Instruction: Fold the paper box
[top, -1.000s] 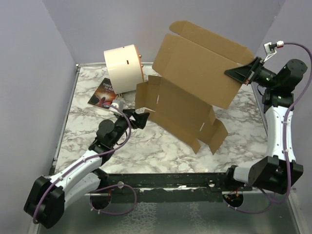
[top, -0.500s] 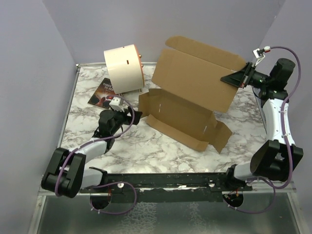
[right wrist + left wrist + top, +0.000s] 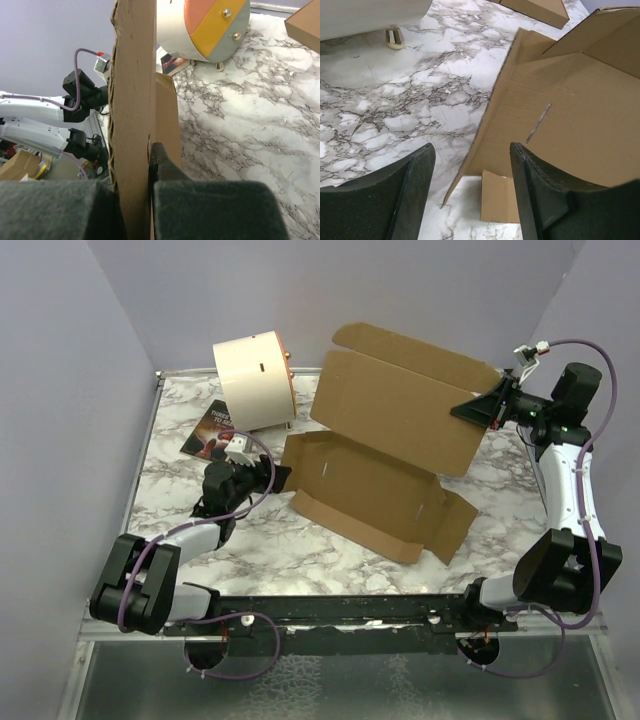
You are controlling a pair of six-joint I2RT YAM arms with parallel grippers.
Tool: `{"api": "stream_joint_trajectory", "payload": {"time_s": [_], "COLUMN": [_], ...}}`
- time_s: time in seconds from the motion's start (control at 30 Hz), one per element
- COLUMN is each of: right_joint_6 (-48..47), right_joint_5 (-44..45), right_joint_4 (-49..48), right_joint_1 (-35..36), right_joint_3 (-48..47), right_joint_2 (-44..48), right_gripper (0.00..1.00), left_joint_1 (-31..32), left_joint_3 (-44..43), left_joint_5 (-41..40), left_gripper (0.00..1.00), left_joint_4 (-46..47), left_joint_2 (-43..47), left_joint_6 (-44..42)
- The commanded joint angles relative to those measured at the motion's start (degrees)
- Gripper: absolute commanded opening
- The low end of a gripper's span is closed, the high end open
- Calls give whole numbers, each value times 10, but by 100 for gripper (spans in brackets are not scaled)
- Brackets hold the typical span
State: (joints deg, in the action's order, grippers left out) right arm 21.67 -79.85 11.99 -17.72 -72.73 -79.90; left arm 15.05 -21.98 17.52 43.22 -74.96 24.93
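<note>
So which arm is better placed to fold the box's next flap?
Left, probably: the left gripper, open, sits at the box's left edge; the right gripper is busy, shut on the raised lid.

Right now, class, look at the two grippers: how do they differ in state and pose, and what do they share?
The left gripper is open and holds nothing; the right gripper is shut on the box. The left sits low over the table beside the box's flat panel; the right is raised, at the upright panel's edge. Both are dark and face the box.
</note>
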Motion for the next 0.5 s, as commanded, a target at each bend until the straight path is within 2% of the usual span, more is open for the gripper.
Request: {"api": "stream_joint_trajectory", "payload": {"time_s": [0.0,0.13,0.3,0.47], "right_joint_6": [-16,-3,16,3], "right_joint_5": [-33,-44,-27,30], "right_joint_4": [-25,-47,-81,-89], "right_joint_1": [-3,-3,-3,-3], "right_joint_3": [3,2,5,6], "right_joint_2": [19,15,21,17], "right_gripper": [1,1,1,1], "left_joint_1": [-4,-4,-4,-11], "left_joint_3": [-2,-8,-29,-75], "left_joint_5": [9,30,26,-80], "left_gripper": [63,62,63,70], "left_joint_4": [5,33,9,-191], "left_joint_2": [10,-18,-33,26], "left_joint_6": [-20,-21,-12,14]}}
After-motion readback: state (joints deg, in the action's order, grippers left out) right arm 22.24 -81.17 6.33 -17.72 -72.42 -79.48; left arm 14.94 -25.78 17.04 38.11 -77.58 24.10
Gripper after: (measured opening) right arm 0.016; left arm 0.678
